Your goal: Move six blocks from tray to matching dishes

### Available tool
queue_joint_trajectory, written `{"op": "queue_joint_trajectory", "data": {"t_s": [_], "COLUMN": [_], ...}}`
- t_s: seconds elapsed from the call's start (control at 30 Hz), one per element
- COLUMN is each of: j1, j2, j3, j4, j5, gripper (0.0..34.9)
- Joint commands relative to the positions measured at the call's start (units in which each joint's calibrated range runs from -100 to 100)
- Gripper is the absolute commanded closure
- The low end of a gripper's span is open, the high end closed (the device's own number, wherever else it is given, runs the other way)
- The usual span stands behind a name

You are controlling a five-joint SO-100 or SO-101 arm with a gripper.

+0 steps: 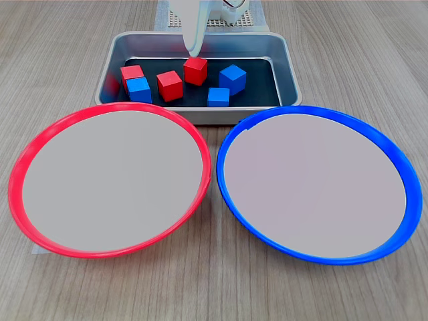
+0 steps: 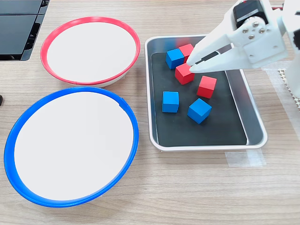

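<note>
Blocks, six in number, all lie inside the tray (image 2: 255, 123), so no transfer is complete and the whole task remains, judging from both exterior views. Taking the tray as landmark: the blue-rimmed dish (image 1: 319, 184) sits just in front of the tray toward the first exterior view's right, and the red-rimmed dish (image 1: 109, 180) just in front of it toward the first exterior view's left; the two rims nearly meet below the tray's near wall. Both dishes show bare pale interiors with no cube in them. The arm reaches over the tray from its far side in the first exterior view, and its gripper (image 2: 192, 65) hangs above the tray's dark floor, its tip over a red block. In the second exterior view the jaws stand narrowly parted, only a thin dark slit between them, and nothing is held. Within the tray, in the second exterior view: a blue block (image 2: 174, 58) and a red block (image 2: 186, 49) touch one another near the tray's far end; a second red block (image 2: 183, 74) lies just below the gripper tip; a third red block (image 2: 206, 86) lies near the tray's middle; a second blue block (image 2: 170, 101) and a third blue block (image 2: 199, 110) lie apart toward the tray's near end. Judged stage: approach to the first pick, probably a red cube; six placements, three per dish, are still to do.
</note>
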State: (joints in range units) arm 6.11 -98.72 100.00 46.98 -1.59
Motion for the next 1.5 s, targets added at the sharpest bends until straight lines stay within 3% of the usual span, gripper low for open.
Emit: {"op": "queue_joint_trajectory", "data": {"t_s": [0.0,0.97,1.23,1.3,1.47], "j1": [-0.1,-0.9,-9.6,-11.6,-14.3], "j2": [-0.3,-0.3,31.9,39.7,53.2], "j3": [0.0,0.0,-24.8,-30.3,-39.7], "j4": [0.4,0.4,6.5,7.0,10.3], "j5": [0.0,0.5,-8.8,-11.2,-16.7], "gripper": [34.6,34.6,34.7,32.4,21.9]}}
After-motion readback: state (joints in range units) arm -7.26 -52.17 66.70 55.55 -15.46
